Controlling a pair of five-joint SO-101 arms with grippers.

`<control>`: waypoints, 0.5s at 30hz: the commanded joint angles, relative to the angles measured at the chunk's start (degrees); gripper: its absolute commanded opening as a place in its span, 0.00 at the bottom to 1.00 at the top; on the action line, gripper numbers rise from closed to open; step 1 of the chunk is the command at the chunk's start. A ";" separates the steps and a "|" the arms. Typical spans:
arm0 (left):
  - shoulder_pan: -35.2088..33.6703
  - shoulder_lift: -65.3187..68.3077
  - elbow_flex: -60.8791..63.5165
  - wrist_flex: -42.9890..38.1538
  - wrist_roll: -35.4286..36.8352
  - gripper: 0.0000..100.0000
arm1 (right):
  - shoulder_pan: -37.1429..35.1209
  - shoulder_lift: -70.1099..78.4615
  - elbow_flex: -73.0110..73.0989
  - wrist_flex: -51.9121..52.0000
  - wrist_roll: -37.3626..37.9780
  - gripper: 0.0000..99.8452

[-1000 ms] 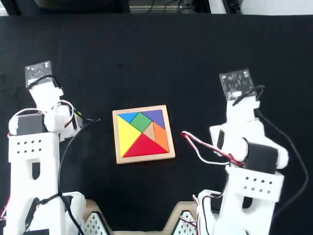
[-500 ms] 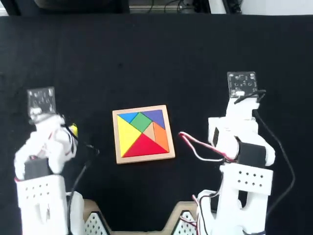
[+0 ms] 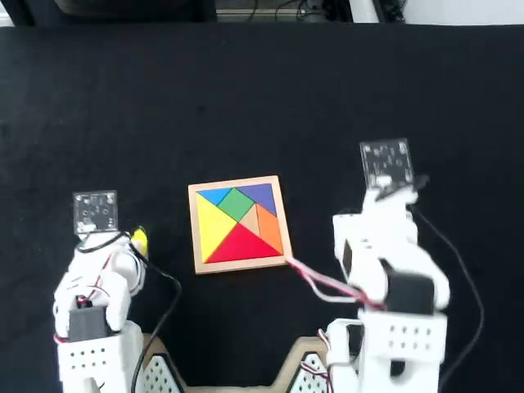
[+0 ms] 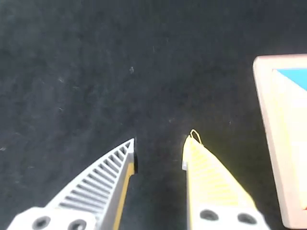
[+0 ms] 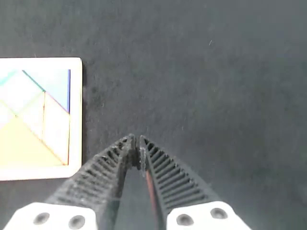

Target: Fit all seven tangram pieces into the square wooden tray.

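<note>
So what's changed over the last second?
The left gripper and right gripper both drew back toward their bases, the left one farther. Nothing was grasped or released: left is open, right is shut, and both are empty. The wooden tray and its tangram pieces stayed put.

The square wooden tray (image 3: pixel 196 237) lies flat, slightly turned, holding seven flush pieces: yellow triangle (image 3: pixel 211 229) at 9 o'clock, red triangle (image 3: pixel 244 245) at 6, blue triangle (image 3: pixel 214 196) at 11, green square (image 3: pixel 237 204) at 12, purple piece (image 3: pixel 263 196) at 1, orange piece (image 3: pixel 271 230) at 3, tan triangle (image 3: pixel 250 220) near centre.
</note>
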 commanded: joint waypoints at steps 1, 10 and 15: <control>0.75 -5.27 2.15 0.53 -0.62 0.17 | -0.70 -13.76 7.34 -1.41 0.00 0.01; 0.84 -4.75 2.33 0.18 -0.62 0.17 | -1.85 -33.71 32.04 -10.29 -0.09 0.11; 0.84 -4.75 2.33 0.18 -0.62 0.17 | -1.58 -35.21 35.91 -13.19 -0.35 0.11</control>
